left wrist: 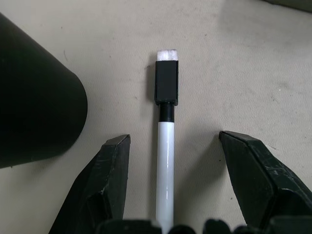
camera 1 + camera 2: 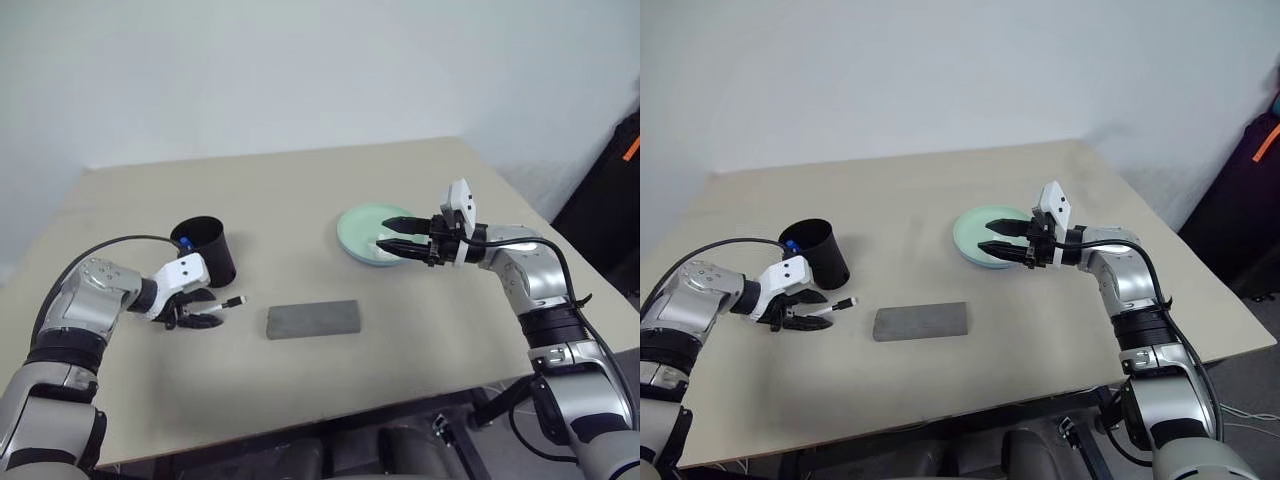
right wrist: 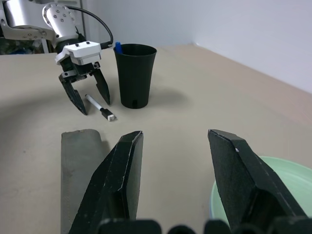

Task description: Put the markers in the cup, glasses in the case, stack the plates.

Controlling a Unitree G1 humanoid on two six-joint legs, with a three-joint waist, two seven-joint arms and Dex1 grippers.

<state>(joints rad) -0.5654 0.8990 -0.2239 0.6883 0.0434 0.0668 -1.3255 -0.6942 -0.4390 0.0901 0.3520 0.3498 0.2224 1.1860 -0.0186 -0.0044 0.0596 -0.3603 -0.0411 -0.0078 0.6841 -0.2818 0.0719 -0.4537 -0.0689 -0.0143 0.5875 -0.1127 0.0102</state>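
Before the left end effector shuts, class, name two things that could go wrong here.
1. The black-capped marker lies flat on the table between the left end effector's open fingers; a shallow grip could pinch it out or roll it away.
2. The cup stands right beside that end effector; a swing could tip it, spilling the blue-capped marker.

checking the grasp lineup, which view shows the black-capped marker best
The left wrist view: black-capped marker lies close up between the open left fingers. The eye views and right wrist view show it small beside the cup.
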